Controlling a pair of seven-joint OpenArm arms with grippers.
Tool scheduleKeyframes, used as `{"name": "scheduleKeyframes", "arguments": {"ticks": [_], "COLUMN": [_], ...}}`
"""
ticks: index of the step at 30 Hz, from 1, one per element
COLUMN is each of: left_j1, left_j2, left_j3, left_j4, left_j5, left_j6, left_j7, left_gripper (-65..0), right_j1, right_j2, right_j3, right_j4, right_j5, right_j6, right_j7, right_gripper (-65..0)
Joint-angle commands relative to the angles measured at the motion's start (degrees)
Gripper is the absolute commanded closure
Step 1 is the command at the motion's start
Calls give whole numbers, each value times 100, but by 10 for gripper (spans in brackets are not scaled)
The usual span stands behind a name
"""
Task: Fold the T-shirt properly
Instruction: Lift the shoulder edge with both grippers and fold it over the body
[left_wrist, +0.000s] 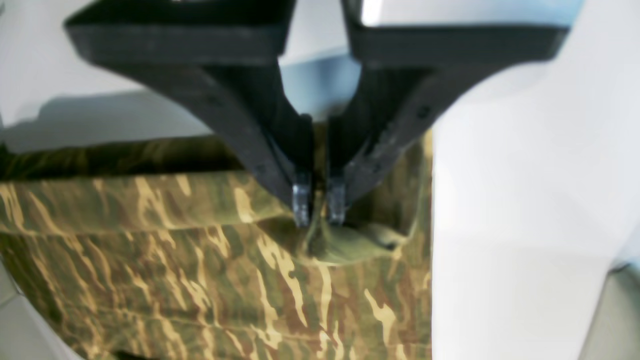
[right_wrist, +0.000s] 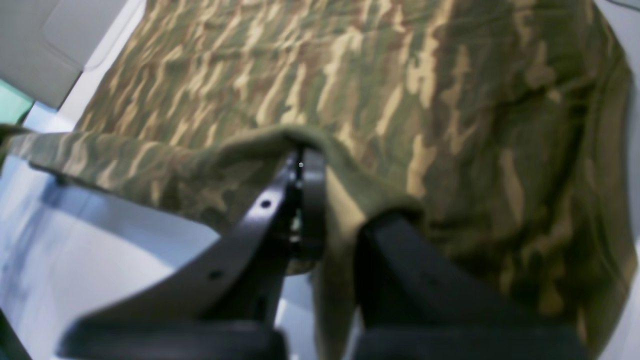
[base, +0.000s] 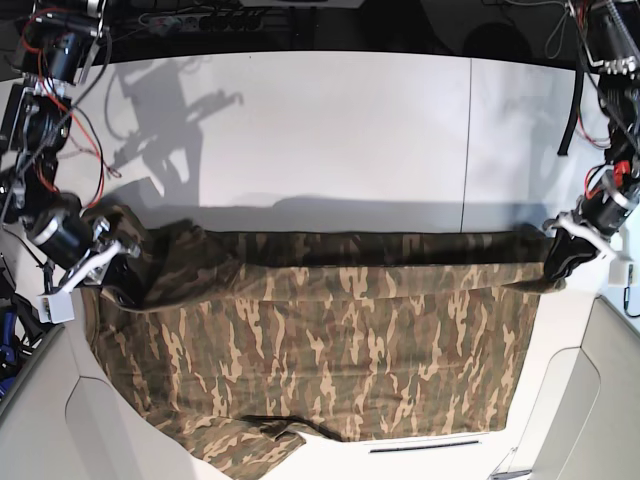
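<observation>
The camouflage T-shirt (base: 330, 350) lies spread across the white table, its far edge lifted and stretched between both arms. My left gripper (left_wrist: 319, 210) is shut on a bunched fold of the T-shirt (left_wrist: 200, 280) near its right side; in the base view the left gripper (base: 557, 262) is at the cloth's right end. My right gripper (right_wrist: 304, 165) is shut on the T-shirt (right_wrist: 350, 90) with cloth draped over one finger; in the base view the right gripper (base: 118, 270) is at the cloth's left end. The neck label is hidden.
The white table (base: 330, 140) stretches behind the shirt. Pale grey panels (base: 590, 400) flank the front corners. Cables and arm bases (base: 50, 60) stand at the back left and back right. A seam (base: 468, 140) runs down the table.
</observation>
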Motion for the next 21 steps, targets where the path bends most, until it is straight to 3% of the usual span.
{"name": "scheduleKeyframes", "arguments": {"ticks": [1,5,13,21], "left_j1": [-223,-752,-1373,-1434], "left_j2": [-114,-114,-90,76], "left_j3": [48,284,319,319], "left_j4": [-52,-483,-1193,-1628], "left_j5": [-2,337,391,391], "left_j6": [26,372,367,367], "left_j7": [-192,-275,-319,-382], "left_gripper": [0,0,0,-18], "right_j1": [267,798,1491,1458], "right_j2": [66,66,63,-120], "right_j3": [22,-11,-175,-341], "right_j4": [-109,-892,-1921,-2439], "right_j5": [105,101,-55,-918], "right_j6": [-2,0,57,39], "right_j7": [138,190,308,903], "right_gripper": [0,0,0,0]}}
